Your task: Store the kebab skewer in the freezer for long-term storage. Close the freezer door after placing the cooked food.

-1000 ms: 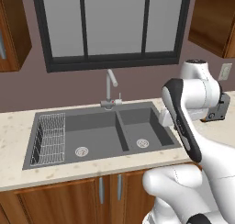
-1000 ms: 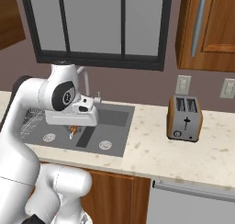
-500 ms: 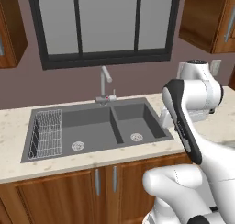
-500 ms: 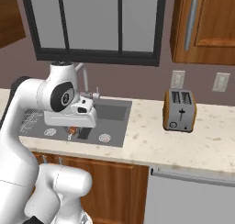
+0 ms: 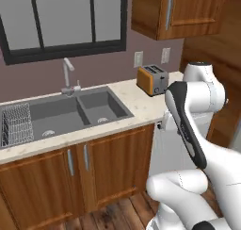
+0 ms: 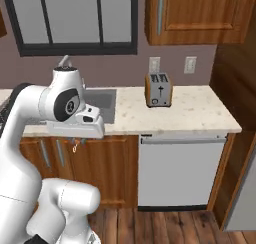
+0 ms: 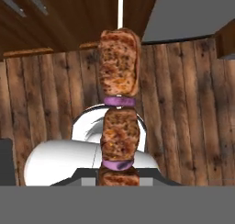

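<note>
Wooden cabinets (image 6: 105, 168) are running under a pale stone counter (image 6: 200, 115), with a grey dishwasher front (image 6: 180, 170) set beneath it. A dark sink (image 5: 70, 111) is sitting in that counter below the window (image 5: 61, 21), and an orange toaster (image 6: 159, 90) is standing against the wall. The gripper (image 6: 75, 145) is hanging in front of the cabinets, its jaws pinching the kebab skewer (image 7: 118, 113), whose browned meat chunks and purple onion slices are pointing out over the plank floor (image 7: 183, 108).
</note>
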Available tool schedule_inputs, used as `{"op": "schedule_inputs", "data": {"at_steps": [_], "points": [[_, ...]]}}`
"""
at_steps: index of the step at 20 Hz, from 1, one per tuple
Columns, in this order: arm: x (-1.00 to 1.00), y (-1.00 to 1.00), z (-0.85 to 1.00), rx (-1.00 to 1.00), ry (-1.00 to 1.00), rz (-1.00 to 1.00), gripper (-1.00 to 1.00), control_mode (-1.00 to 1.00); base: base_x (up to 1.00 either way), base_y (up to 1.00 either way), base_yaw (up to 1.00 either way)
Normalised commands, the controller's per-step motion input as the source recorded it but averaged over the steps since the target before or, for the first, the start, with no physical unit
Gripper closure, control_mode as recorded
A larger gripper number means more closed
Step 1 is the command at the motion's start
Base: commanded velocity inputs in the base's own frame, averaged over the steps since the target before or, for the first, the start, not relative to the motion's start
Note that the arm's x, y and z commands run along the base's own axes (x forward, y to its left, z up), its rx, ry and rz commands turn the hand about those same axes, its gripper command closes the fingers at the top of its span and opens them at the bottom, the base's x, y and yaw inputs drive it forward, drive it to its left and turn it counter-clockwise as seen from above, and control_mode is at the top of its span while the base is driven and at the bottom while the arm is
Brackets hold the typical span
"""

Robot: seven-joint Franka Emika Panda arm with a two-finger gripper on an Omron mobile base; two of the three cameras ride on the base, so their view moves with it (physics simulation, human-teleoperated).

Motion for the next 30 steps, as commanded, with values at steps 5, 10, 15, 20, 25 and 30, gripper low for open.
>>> {"op": "schedule_inputs", "data": {"at_steps": [5,10,15,20,25,30], "points": [[0.00,0.00,0.00,0.00,0.00,0.00,1.00,1.00,-0.30,-0.73,-0.56],[0.00,0.00,0.00,0.00,0.00,0.00,1.00,1.00,-0.08,-0.74,-0.61],[0.00,0.00,0.00,0.00,0.00,0.00,1.00,1.00,-0.02,-0.59,-0.59],[0.00,0.00,0.00,0.00,0.00,0.00,1.00,1.00,0.01,-0.65,-0.43],[0.00,0.00,0.00,0.00,0.00,0.00,1.00,1.00,0.31,-0.49,-0.09],[0.00,0.00,0.00,0.00,0.00,0.00,1.00,1.00,0.55,-0.42,0.04]]}}
